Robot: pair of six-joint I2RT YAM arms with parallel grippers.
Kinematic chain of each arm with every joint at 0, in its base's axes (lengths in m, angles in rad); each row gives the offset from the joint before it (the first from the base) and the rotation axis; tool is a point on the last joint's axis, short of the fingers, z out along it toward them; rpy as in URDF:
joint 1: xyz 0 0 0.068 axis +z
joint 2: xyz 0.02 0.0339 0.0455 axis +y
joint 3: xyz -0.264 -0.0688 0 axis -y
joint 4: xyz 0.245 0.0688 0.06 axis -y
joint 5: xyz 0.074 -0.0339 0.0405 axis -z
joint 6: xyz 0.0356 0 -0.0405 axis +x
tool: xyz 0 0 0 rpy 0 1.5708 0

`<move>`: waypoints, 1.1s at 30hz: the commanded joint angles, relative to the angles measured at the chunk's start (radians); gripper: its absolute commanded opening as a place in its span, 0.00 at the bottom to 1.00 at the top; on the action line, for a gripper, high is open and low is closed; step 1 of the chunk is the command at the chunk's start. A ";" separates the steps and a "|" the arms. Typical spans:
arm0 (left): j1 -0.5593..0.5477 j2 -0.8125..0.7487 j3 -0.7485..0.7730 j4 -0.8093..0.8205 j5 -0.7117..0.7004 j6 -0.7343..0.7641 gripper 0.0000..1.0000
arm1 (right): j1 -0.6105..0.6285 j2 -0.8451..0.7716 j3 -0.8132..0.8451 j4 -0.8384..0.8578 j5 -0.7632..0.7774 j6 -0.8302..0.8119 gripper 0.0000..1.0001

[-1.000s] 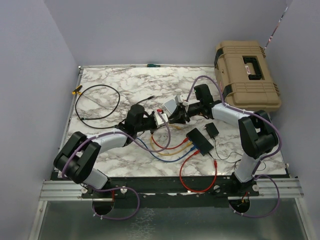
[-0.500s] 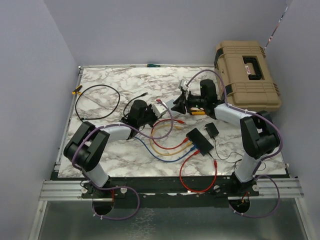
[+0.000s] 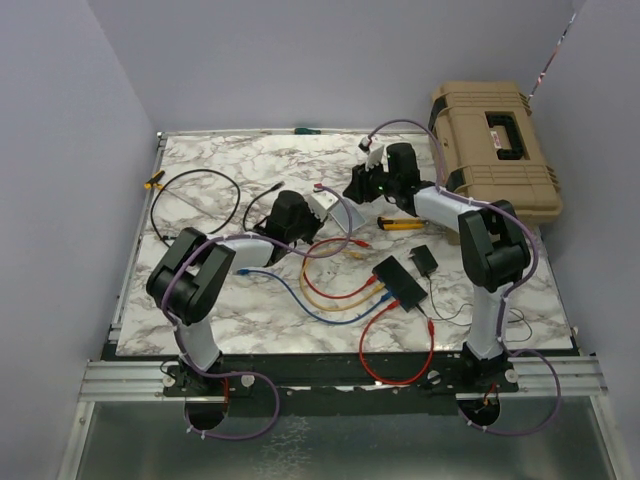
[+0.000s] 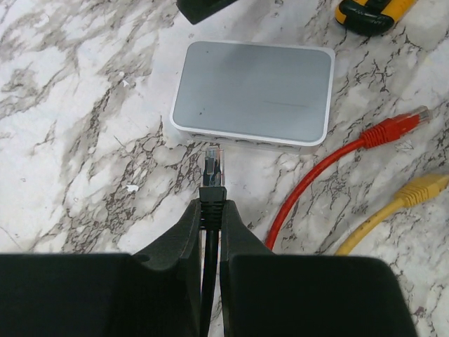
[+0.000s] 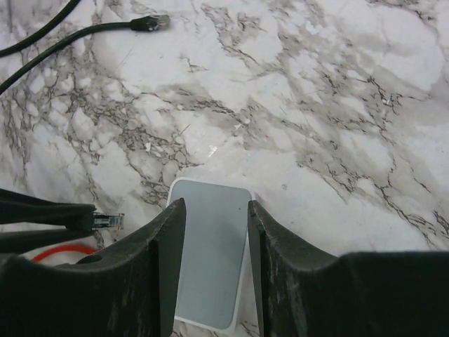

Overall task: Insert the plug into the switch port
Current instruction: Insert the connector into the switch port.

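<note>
- No text is showing legibly anywhere.
- A faint printed line is sitting on the grey box (image 4: 252, 91), toward 3 o'clock, too small to read.

The left gripper (image 3: 306, 213) points at a small grey-white rounded plastic box (image 3: 328, 207) lying just ahead of its tips. The right gripper (image 3: 356, 190) hangs close on that box's opposite side. A yellow-and-black hand tool (image 3: 400, 224) lies beneath the right gripper's wrist. Well behind both grippers, toward the arm bases, sits the flat black rectangular switch (image 3: 400, 282), with a small black power adapter (image 3: 424, 260) just beside it.
</note>
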 commanded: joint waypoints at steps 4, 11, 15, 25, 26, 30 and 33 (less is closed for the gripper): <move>0.005 0.094 0.032 0.011 -0.095 -0.104 0.00 | -0.003 0.130 0.158 -0.161 0.070 0.112 0.45; 0.006 0.133 0.022 0.052 -0.127 -0.120 0.00 | -0.001 0.206 0.206 -0.199 0.016 0.126 0.44; 0.005 0.149 0.014 0.094 -0.122 -0.118 0.00 | -0.002 0.231 0.209 -0.209 -0.028 0.132 0.42; 0.004 0.164 -0.005 0.148 -0.063 -0.095 0.00 | -0.002 0.261 0.211 -0.221 -0.099 0.103 0.38; 0.004 0.165 -0.008 0.155 -0.060 -0.096 0.00 | -0.002 0.259 0.209 -0.221 -0.099 0.100 0.38; 0.003 0.173 -0.009 0.167 -0.042 -0.093 0.00 | -0.003 0.254 0.203 -0.210 -0.107 0.102 0.38; -0.002 0.176 -0.012 0.175 -0.024 -0.089 0.00 | -0.002 0.254 0.201 -0.207 -0.108 0.107 0.37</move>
